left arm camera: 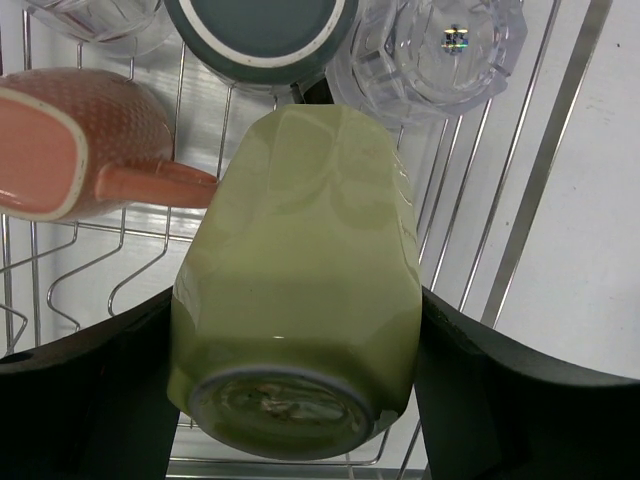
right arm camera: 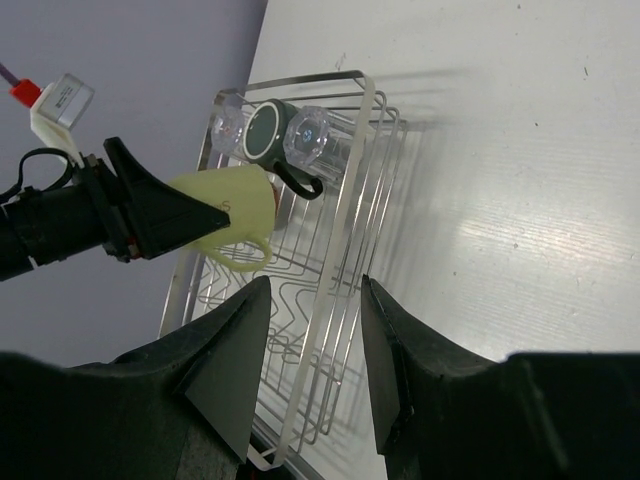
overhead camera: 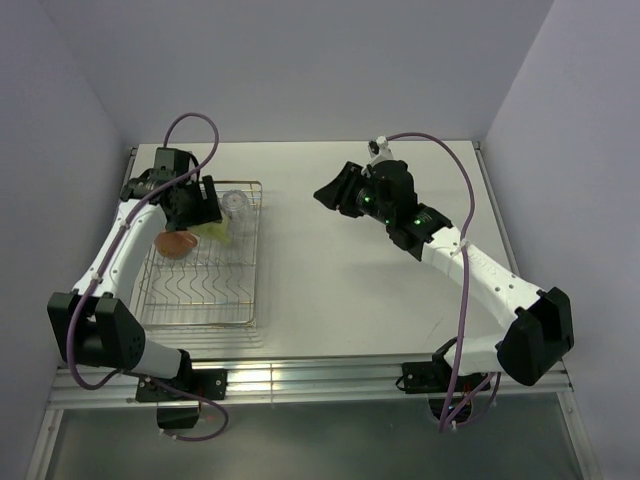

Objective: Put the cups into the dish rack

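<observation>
Top view, rack: a rectangular silver wire dish rack [overhead camera: 200, 300] lies on the white table [overhead camera: 380, 290], left of centre, in front of the left arm.
Top view, contents: an upturned orange mug sits at the rack's left side. A clear glass tumbler [overhead camera: 237, 205] stands at its far right corner.
Top view, left gripper [overhead camera: 205, 218]: over the rack's far half, pinching a pale yellow-green cup [overhead camera: 215, 232] just beside the orange mug.
Top view, right gripper [overhead camera: 332, 190]: jaws spread with nothing between them, above the table well to the right of the rack.
Left wrist view, grip: the black fingers [left arm camera: 80, 400] press both sides of the pale yellow-green cup. Its base faces the camera and its mouth faces the rack's far end.
Left wrist view, contents: the orange mug stands upturned, handle pointing at the cup. An upturned black mug [left arm camera: 260, 30] sits between two upturned tumblers, of which the top view shows only one.
Left wrist view, contact: cannot tell whether the cup touches the wires.
Right wrist view, cup: held on its side above the rack floor. Its handle hangs down toward the wires, which only this view shows.
Right wrist view, far row: tumbler, black mug, tumbler. The orange mug is out of sight here.
</observation>
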